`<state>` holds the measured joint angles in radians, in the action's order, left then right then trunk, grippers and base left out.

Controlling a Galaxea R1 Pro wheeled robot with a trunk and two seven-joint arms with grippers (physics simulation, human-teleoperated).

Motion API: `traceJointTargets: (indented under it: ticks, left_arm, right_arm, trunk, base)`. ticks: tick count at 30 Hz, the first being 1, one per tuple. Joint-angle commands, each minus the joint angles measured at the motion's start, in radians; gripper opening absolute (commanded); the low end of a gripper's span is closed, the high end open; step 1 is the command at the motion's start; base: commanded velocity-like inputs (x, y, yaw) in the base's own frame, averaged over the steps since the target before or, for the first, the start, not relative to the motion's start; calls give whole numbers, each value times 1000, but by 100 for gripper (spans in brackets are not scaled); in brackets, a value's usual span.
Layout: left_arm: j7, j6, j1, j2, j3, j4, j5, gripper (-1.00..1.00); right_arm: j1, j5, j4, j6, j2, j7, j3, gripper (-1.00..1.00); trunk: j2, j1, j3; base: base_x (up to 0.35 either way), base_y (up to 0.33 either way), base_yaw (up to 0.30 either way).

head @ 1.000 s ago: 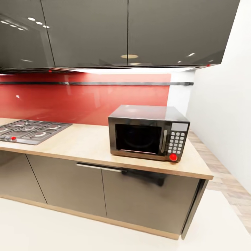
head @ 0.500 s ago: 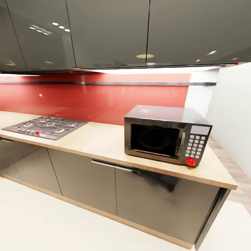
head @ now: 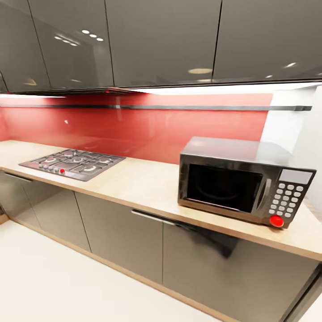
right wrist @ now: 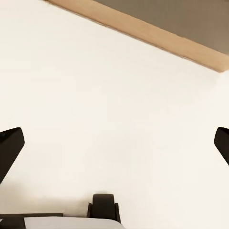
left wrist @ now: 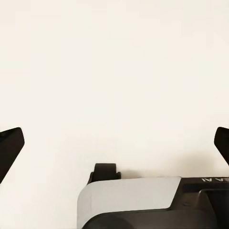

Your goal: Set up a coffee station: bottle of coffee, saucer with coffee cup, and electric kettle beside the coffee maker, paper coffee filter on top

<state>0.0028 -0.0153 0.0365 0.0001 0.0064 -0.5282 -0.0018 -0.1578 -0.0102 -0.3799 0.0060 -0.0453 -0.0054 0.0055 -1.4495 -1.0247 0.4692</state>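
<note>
One microwave (head: 241,181) and one five-burner gas hob (head: 74,163) sit on the long wooden tabletop (head: 143,183) in the head view, the microwave dark and glossy with a grey keypad and a single red button, the hob black with one red knob among its controls. Behind them runs a red splashback (head: 134,127) with one thin dark rail across it, dark glossy wall cabinets (head: 156,40) above and grey base cabinets (head: 116,232) below. Two tools are seen from their own wrist cameras: the left tool (left wrist: 114,143) has its two dark fingertips (left wrist: 9,150) spread wide to the frame edges with nothing between them, pointing at pale floor (left wrist: 114,71); the right tool (right wrist: 114,143) is likewise spread wide and empty, over the same pale floor, with a wooden plinth strip (right wrist: 157,36) and a grey cabinet front beyond it. Of the coffee station's items, the tabletop itself is the one on show, ahead of and above both downward-pointing tools.
</note>
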Motion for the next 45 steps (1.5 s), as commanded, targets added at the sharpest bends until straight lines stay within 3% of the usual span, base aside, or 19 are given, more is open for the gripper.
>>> traceJointTargets:
  ticks: [1,16,26,45]
  left_arm:
    - [0,-2,0,0,1,-1,0,100]
    - [0,-63,0,1,3,3,0,100]
    - [0,-73,0,0,1,2,0,100]
    - [0,-77,0,0,1,3,0,100]
  right_arm:
    - [0,-1,-1,1,0,-1,1,100]
    - [0,1,-5,2,6,-2,-1,100]
    - [0,2,-7,1,33,-2,1,100]
    - [0,-2,0,0,36,-4,1,100]
  trunk:
    - [-1,0,1]
    - [-1,0,1]
    - [-1,0,1]
    - [-1,0,1]
  base:
    - [92,75,158]
    - [21,17,249]
    - [0,0,275]
    - [0,0,276]
